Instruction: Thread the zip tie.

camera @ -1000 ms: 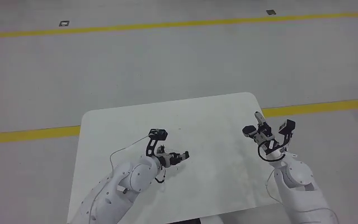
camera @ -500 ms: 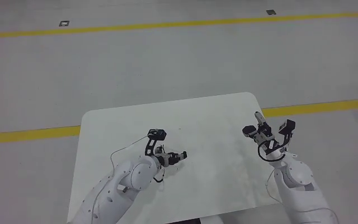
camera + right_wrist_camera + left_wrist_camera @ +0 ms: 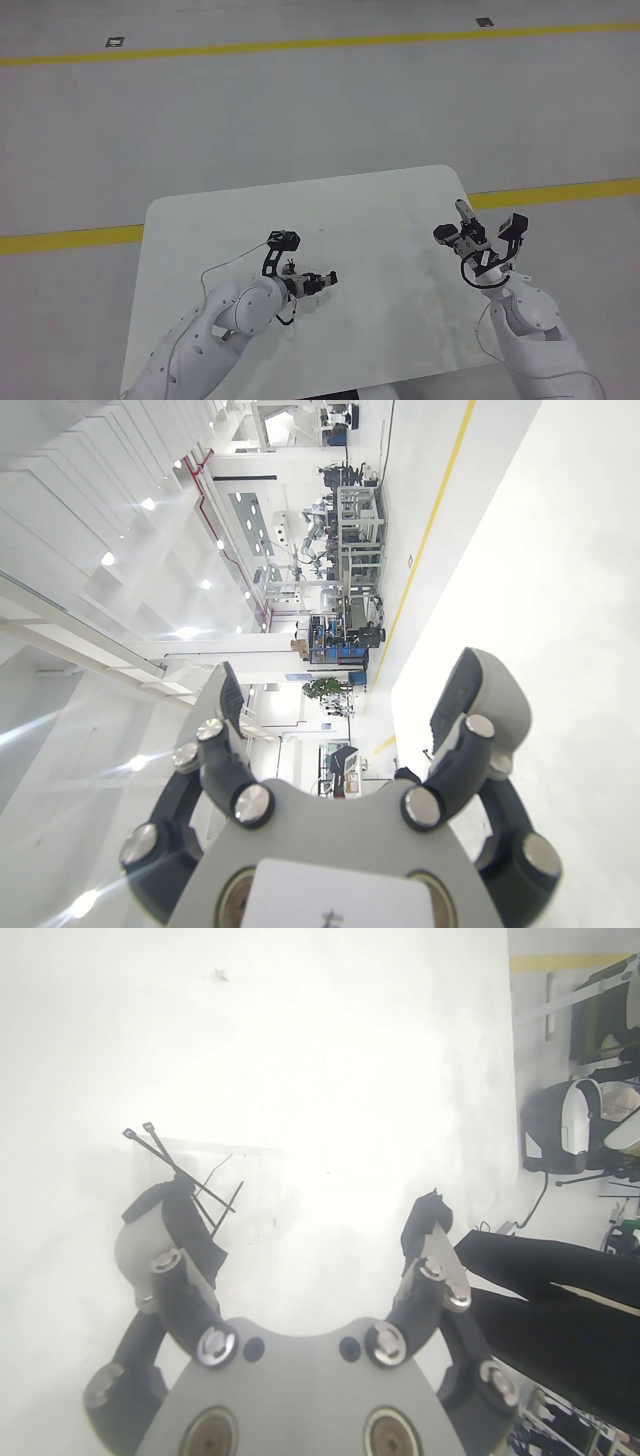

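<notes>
The left gripper is low over the white tabletop, a little left of its middle, with its fingers wide apart. Just beyond the tip of one finger, two thin black zip ties lie crossed on the tabletop; whether they touch this finger I cannot tell. Farther away, near the right edge, the right gripper is raised, its fingers also spread apart.

**Camera layout**
Top view: you look down from above the arms on the whole table. Left wrist view: close behind the left gripper, facing the table. Right wrist view: past the right gripper, into the hall. All three share the table.
</notes>
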Available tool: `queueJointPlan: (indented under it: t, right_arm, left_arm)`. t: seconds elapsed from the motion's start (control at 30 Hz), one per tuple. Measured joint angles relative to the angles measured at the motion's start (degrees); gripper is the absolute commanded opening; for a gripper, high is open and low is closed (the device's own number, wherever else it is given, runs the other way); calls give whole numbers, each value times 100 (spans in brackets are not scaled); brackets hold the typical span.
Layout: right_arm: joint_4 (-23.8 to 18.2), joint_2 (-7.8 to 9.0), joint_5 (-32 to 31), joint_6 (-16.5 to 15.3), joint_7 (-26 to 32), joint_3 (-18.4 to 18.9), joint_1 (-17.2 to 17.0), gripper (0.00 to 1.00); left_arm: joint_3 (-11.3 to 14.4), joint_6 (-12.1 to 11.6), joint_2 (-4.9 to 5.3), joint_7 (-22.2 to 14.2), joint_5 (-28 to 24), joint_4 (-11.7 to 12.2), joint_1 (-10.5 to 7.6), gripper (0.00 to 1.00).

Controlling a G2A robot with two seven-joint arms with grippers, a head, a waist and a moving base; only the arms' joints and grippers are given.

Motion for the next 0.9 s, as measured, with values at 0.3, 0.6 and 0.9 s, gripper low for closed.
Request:
queueJointPlan:
  t: [0.3,0.6,0.9]
  right_arm:
    - [0,0,0,0,0,0,0,100]
    - [0,0,0,0,0,0,0,100]
    - [0,0,0,0,0,0,0,100]
  left_arm:
    - [-50,13,-26,-133,78,143,-98,19]
    - [-140,13,-87,-539,750,313,-104,16]
    - [-244,13,-247,-834,1325,454,-66,13]
